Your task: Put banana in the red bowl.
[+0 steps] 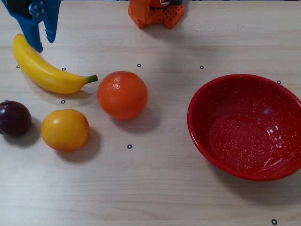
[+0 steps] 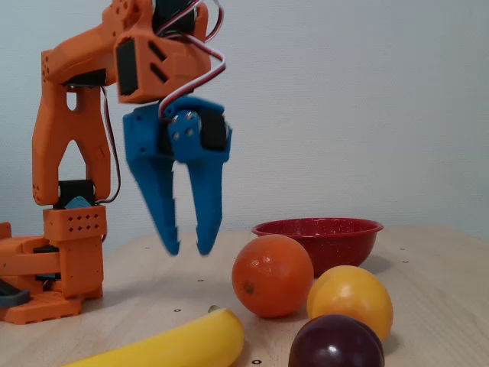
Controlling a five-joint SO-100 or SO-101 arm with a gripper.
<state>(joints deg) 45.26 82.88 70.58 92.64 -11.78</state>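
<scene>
The yellow banana (image 1: 46, 71) lies on the wooden table at the left in the overhead view, its green stem tip pointing right toward the orange. It shows at the bottom of the fixed view (image 2: 177, 343). The red speckled bowl (image 1: 203, 94) sits empty at the right, and at the back in the fixed view (image 2: 321, 227). My blue gripper (image 1: 43, 42) hangs above the banana's far end, fingers slightly apart and holding nothing; in the fixed view (image 2: 188, 249) it points down, well above the table.
An orange (image 1: 122, 94) lies just right of the banana's stem. A round yellow-orange fruit (image 1: 65, 129) and a dark plum (image 1: 14, 118) lie nearer the front left. The orange arm base (image 1: 155, 12) stands at the table's far edge.
</scene>
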